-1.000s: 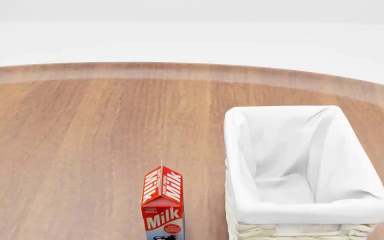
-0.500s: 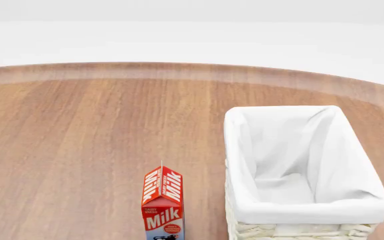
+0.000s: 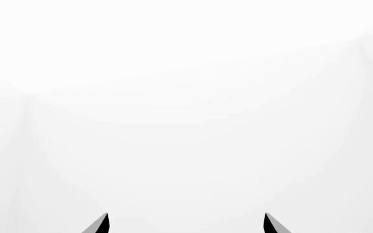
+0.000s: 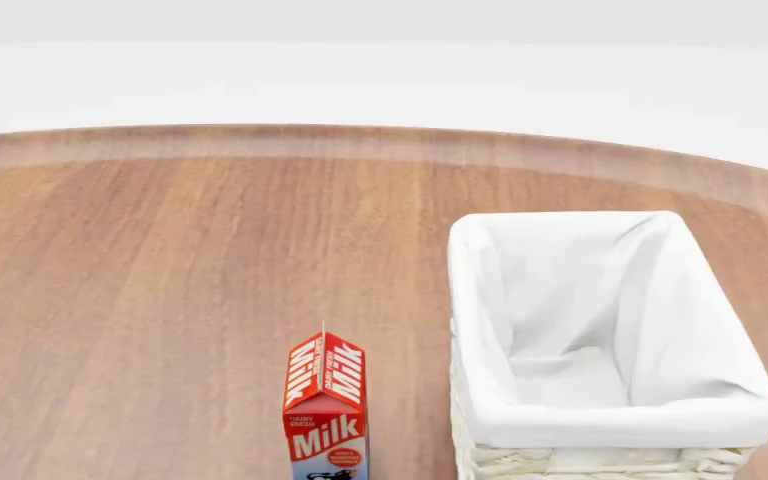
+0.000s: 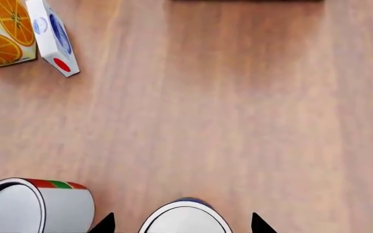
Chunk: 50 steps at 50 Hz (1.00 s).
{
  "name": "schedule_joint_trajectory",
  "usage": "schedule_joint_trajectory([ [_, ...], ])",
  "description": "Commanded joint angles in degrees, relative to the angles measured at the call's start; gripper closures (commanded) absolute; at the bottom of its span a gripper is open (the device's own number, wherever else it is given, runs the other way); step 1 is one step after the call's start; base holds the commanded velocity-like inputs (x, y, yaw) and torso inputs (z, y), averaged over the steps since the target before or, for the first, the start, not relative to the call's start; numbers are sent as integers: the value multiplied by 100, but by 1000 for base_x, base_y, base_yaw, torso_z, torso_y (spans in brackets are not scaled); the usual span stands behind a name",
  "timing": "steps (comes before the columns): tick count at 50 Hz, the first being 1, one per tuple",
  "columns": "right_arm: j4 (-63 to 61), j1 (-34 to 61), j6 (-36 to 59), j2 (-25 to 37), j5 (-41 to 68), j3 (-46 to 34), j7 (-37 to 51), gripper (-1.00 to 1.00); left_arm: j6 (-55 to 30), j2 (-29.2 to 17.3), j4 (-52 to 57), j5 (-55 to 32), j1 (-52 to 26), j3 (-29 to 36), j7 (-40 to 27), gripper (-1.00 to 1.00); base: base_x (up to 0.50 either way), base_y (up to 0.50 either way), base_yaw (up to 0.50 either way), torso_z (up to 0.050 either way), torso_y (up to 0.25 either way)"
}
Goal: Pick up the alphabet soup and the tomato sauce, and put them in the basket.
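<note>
1. The right gripper (image 5: 180,224) has its jaws apart, straddling the alphabet soup (image 5: 185,219); the tomato sauce (image 5: 34,206) stands just beside it.
2. The left gripper (image 3: 185,224) is also spread, facing blank white.
3. The basket (image 4: 478,300) sits on the wooden table (image 4: 157,280) beside a milk carton (image 4: 325,408).

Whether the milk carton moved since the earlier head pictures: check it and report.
No. The milk carton stands at the same spot beside the basket, with the same gap to its rim in the head view.

The cream wicker basket (image 4: 595,462), white-lined and empty, sits on the wood — in the right wrist view the alphabet soup (image 5: 185,219) and tomato sauce (image 5: 34,206) stand upright, near each other.
</note>
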Motion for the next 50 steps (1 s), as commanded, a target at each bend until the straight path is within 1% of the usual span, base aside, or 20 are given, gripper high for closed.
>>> schedule_joint_trajectory([
  [1, 156, -49, -70, -96, -1, -12, -119, -100, 12, -5, 0, -18, 23, 0, -14, -100, 0, 0, 0, 0, 0],
  [50, 949, -273, -325, -523, 49, -75, -651, -100, -51, -25, -1, 32, 22, 81, -47, -100, 0, 0, 0, 0, 0],
])
